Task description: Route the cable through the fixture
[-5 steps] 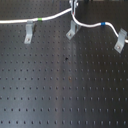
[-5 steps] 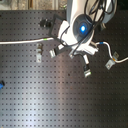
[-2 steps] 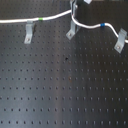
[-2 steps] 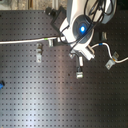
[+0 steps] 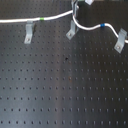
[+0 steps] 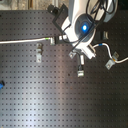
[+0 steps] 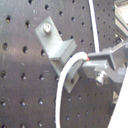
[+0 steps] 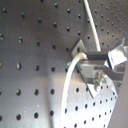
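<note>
Over the last second my claw (image 5: 76,10) has dropped a touch and dragged the cable (image 5: 87,27) closer to the middle fixture (image 5: 71,32); the loop now hangs just beside the clip's notched top in the first exterior view. Both wrist views show the claw's fingers (image 7: 102,62) pinched on the white cord, nearly closed, with the cord bending right at the fixture (image 7: 60,50) below the claw — touching it or just off it, can't tell which. I read that as lined up for seating in the notch, not yet seated. The green band (image 5: 41,19) sits well off to the claw's side near the first clip (image 5: 29,33), the blue band (image 5: 102,25) on the other side toward the third clip (image 5: 120,41). No containers on the tabletop (image 5: 60,90), just perforated board.
</note>
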Tool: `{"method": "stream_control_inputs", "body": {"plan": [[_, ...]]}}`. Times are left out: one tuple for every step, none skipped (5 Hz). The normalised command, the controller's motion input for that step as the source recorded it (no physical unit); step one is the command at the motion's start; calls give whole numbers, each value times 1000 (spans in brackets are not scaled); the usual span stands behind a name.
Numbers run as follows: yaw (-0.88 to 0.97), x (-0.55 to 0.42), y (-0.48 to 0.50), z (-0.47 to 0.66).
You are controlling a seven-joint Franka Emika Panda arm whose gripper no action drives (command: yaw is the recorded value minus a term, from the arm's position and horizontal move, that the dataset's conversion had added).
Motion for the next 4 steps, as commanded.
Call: {"method": "stream_control_inputs", "body": {"plan": [[11,-124,108,43],[0,-91,127,119],[-137,22,249,327],[0,143,180,73]]}}
